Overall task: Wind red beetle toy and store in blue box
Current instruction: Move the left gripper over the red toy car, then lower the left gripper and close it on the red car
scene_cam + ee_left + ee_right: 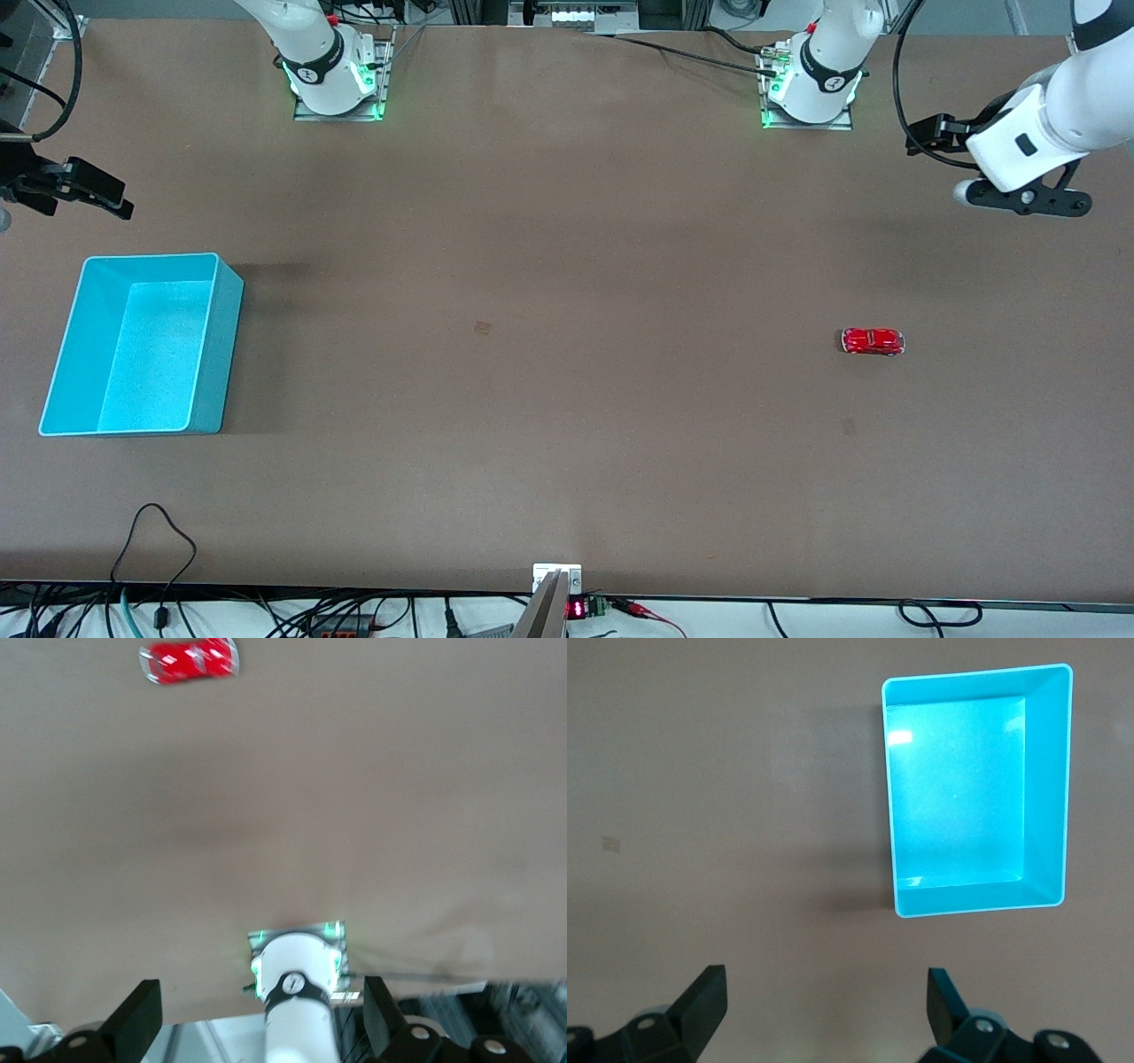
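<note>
While nothing is yet held, the whole job is still ahead, and the first move turns on which arm reaches the beetle.

Read as a clock laid on the front view, with twelve toward the robots' bases, the beetle sits on the bare surface toward the left arm's end, alone and on its wheels. Its long axis runs three to nine, along the surface's length.

Farther from the front camera hangs the left gripper, up in the air over that same end of the surface. Its jaws stand wide apart and empty. From there the beetle lies at about seven o'clock, lower down and well apart. In the left wrist view the beetle shows at the frame's edge.

The box rests at the right arm's end, open and empty, its long sides running twelve to six. The right gripper waits above the surface close to the box's twelve o'clock end, jaws open, holding nothing.

By my reading the left arm is far nearer the beetle.
</note>
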Robot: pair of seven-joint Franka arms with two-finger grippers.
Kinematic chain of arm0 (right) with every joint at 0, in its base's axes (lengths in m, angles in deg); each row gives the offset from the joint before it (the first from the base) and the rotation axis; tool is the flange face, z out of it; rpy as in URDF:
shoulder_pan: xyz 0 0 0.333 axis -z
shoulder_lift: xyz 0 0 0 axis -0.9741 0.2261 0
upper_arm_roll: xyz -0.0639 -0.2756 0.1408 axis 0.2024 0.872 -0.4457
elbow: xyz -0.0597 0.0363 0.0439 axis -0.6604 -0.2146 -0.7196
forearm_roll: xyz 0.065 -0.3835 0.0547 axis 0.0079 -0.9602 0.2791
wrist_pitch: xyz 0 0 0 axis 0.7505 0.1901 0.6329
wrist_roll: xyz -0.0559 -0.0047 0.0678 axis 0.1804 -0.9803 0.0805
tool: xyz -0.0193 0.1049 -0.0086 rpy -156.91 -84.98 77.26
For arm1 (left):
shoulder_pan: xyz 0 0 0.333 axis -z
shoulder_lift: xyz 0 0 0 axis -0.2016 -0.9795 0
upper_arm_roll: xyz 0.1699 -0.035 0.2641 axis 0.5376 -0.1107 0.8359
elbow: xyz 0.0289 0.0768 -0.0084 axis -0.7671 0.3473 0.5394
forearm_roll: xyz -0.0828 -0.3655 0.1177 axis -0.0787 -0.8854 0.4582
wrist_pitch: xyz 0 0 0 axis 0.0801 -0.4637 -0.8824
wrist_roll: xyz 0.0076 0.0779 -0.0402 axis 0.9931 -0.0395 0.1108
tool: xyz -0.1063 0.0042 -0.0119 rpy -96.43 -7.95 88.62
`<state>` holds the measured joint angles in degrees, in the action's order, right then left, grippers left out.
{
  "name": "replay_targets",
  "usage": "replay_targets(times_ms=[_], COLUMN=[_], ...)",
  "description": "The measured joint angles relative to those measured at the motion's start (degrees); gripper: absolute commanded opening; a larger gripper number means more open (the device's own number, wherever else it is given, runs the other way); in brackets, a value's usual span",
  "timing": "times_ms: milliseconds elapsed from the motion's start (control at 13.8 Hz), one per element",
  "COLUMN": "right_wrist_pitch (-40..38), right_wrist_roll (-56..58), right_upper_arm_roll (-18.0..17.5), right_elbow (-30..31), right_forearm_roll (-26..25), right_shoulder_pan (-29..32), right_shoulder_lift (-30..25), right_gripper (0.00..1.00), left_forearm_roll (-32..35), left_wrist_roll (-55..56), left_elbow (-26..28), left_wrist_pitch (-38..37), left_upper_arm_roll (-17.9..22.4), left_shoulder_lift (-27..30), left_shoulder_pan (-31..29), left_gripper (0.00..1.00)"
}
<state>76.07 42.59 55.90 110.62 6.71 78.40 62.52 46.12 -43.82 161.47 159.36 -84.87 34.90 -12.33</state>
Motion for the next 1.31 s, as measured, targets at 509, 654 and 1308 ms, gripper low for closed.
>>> replay_targets(times_ms=[509, 654, 1308], right_wrist_pitch=[0.1, 0.1, 0.1], right_wrist_roll=[0.0, 0.0, 0.0], right_upper_arm_roll=[0.0, 0.0, 0.0], right_elbow=[0.0, 0.0, 0.0], right_forearm_roll=[0.0, 0.0, 0.0], right_shoulder_pan=[0.0, 0.0, 0.0], right_shoulder_lift=[0.0, 0.0, 0.0], right_gripper=[1.0, 1.0, 1.0], left_forearm_roll=[0.7, 4.1, 13.1], left_wrist_roll=[-34.2, -43.4, -57.0], left_elbow=[11.0, 14.8, 27.6], left_wrist_pitch=[10.6, 20.6, 60.5], left_upper_arm_roll=[0.2, 0.2, -0.1], left_shoulder_lift=[-0.6, -0.7, -12.0], left_shoulder_pan=[-3.1, -3.1, -4.0], left_gripper=[1.0, 1.0, 1.0])
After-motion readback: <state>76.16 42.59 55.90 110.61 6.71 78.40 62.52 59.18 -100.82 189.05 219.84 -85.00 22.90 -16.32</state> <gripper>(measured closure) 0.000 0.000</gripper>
